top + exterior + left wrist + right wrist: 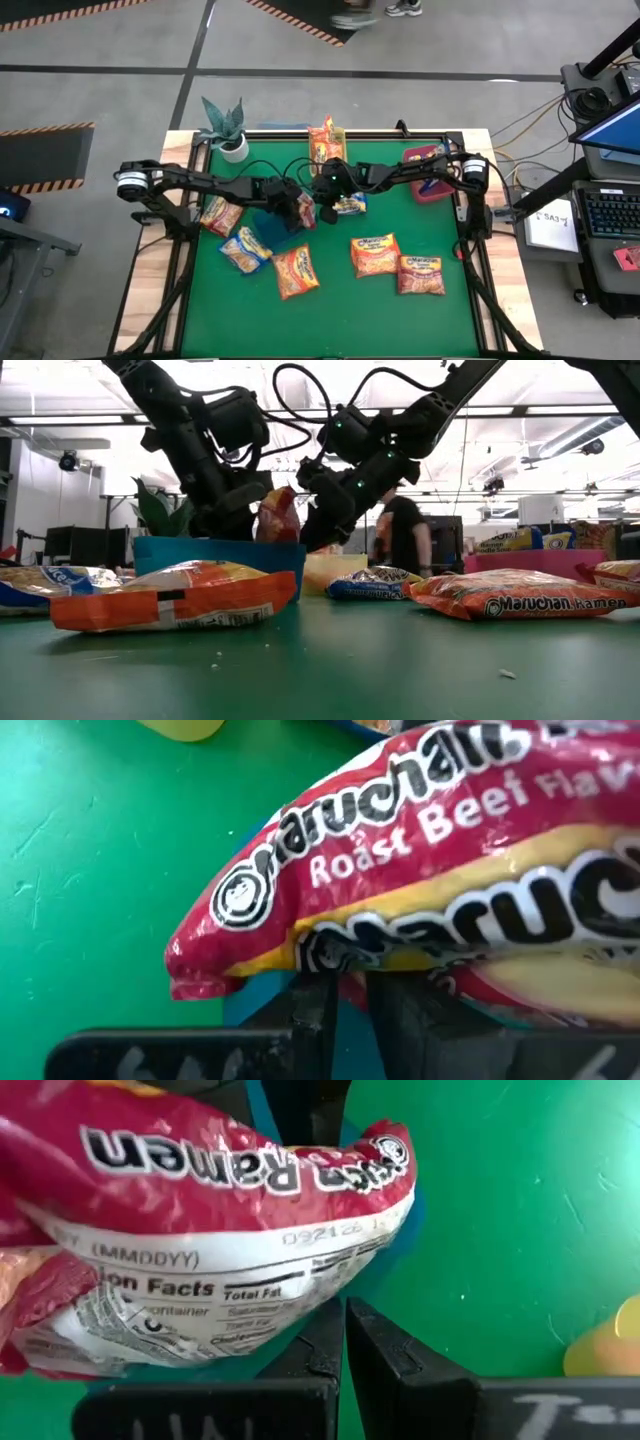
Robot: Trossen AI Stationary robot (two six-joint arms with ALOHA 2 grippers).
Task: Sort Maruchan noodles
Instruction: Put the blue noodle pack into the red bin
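Loose packets (175, 598) lie on the near mat. Beyond, above the blue bin (218, 558), the left gripper (345, 982) pinches one red packet (278, 516) by an edge, and the right gripper is shut beside it. Step: handover. Next, apparently the right gripper must take hold, then carry to the red bin (432, 188).

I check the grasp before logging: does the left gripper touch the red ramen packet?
Touching. The left wrist view shows the left gripper clamped on the edge of the red ramen packet.
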